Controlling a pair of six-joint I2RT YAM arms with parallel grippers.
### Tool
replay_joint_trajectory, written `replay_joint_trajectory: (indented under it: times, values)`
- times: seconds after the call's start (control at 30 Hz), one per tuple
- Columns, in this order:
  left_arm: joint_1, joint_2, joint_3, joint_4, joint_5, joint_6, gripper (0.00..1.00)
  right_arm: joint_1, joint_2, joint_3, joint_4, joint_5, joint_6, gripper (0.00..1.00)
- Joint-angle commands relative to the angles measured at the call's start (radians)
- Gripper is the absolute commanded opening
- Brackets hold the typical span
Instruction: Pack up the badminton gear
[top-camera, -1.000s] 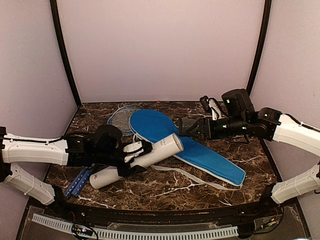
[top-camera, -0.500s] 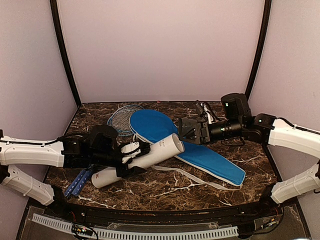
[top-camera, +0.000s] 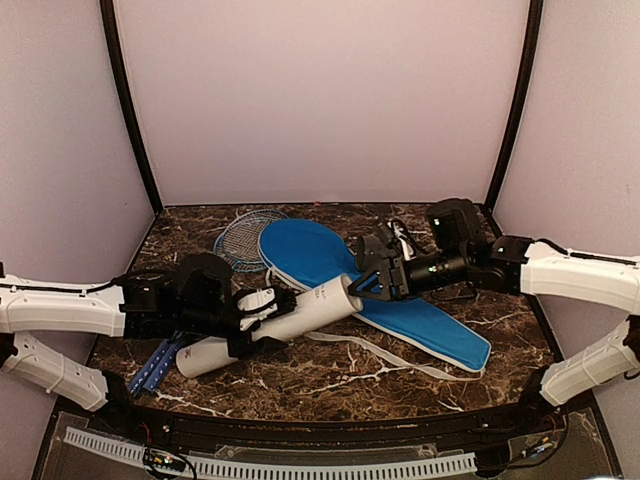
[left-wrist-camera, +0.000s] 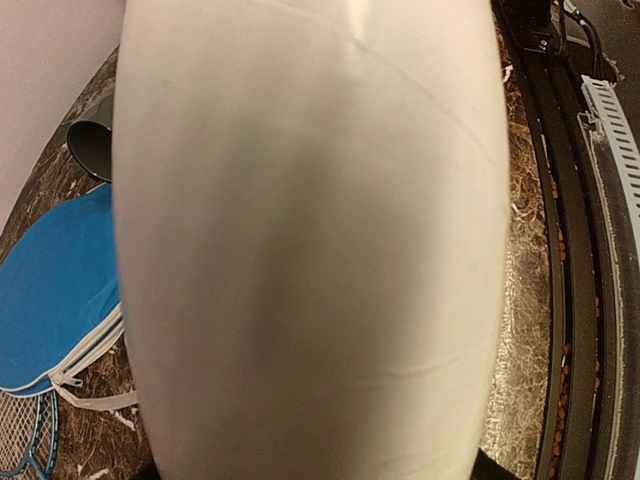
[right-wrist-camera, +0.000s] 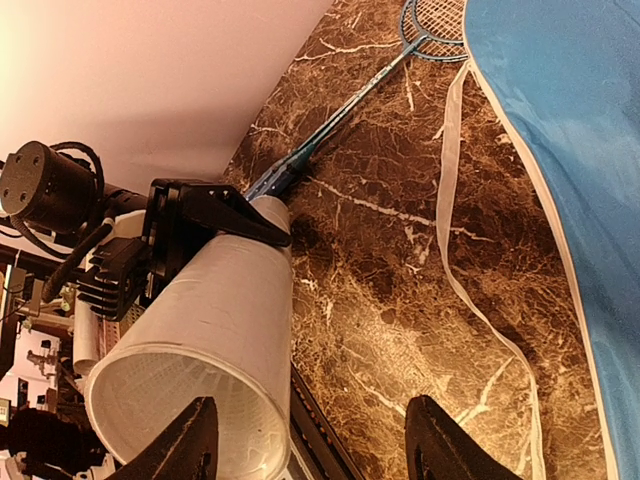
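My left gripper (top-camera: 258, 318) is shut on the long white tube (top-camera: 290, 318), holding it tilted with the open end (top-camera: 348, 288) up and to the right. In the left wrist view the tube (left-wrist-camera: 310, 240) fills the frame and hides the fingers. My right gripper (top-camera: 368, 275) hangs open just past that open end, over the blue zip bag (top-camera: 410, 305). In the right wrist view the gripper (right-wrist-camera: 320, 445) has nothing between its fingers, and the tube's mouth (right-wrist-camera: 170, 405) sits by the left finger. Two rackets lie under the bag, heads (top-camera: 243, 236) at the back and blue handles (top-camera: 155, 366) in front.
The bag's white strap (top-camera: 352, 356) trails loose over the marble table (top-camera: 330, 385) in front of the bag. Dark corner posts (top-camera: 128, 110) and pale walls close in the table. A ribbed white cable track (top-camera: 300, 465) runs along the near edge.
My right gripper has moved left and down, from beyond the bag toward the tube's open end. The left arm has kept the tube about where it was.
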Motion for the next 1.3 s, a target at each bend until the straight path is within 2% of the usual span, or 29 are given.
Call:
replay_joint_trajectory:
  times: [0.0,0.17,0.47,0.8,1.13,1.27]
  values:
    - [-0.006,-0.064,-0.006,0.125,0.040,-0.017,0.63,0.031,0.055,-0.044,0.091,-0.064,0.043,0.64]
    - [-0.006,-0.070,-0.007,0.141,0.052,-0.028,0.63,0.040,0.084,-0.060,0.112,-0.102,0.072,0.63]
    - [-0.005,-0.059,-0.006,0.182,0.082,-0.063,0.63,0.088,0.132,-0.098,0.250,-0.177,0.148,0.60]
    - [-0.006,-0.057,-0.003,0.232,0.096,-0.076,0.63,0.125,0.160,-0.130,0.341,-0.188,0.205,0.56]
    - [-0.006,-0.075,-0.017,0.256,0.091,-0.084,0.62,0.130,0.179,-0.142,0.349,-0.188,0.218,0.55]
    - [-0.005,-0.072,-0.016,0.243,0.088,-0.093,0.63,0.122,0.153,-0.131,0.279,-0.106,0.189,0.54]
